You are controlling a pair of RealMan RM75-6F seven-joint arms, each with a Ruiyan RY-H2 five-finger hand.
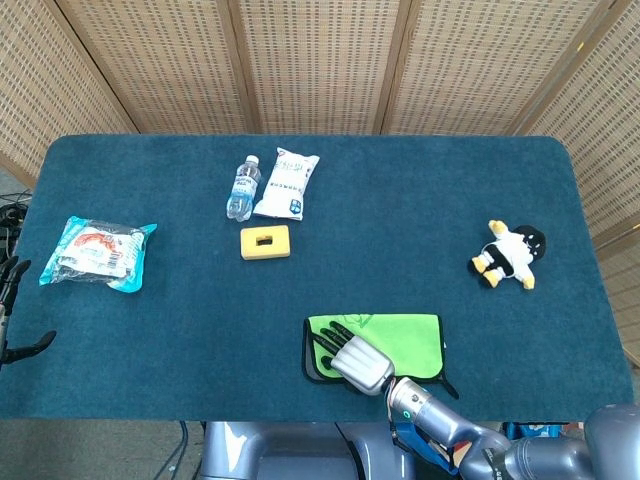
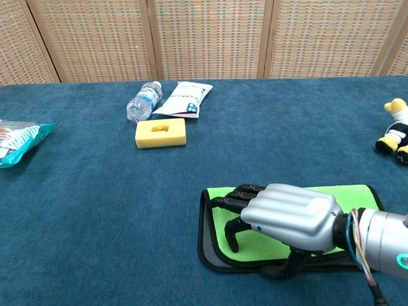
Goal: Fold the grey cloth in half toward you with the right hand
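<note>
Cloth [image 1: 400, 338] is lying folded, green face up with dark edging, at the desk's [image 1: 300, 200] six o'clock edge. Right hand [image 2: 290, 213] is resting on its left half, fingers [image 2: 237, 191] spread, holding nothing. Left hand [image 1: 12, 310] is showing at nine o'clock, fingers apart.

Looks like a robot test lab setup: a bench [image 1: 420, 200] covered in blue felt, boxed in by woven rattan screens [image 1: 320, 60], random props scattered around.
</note>
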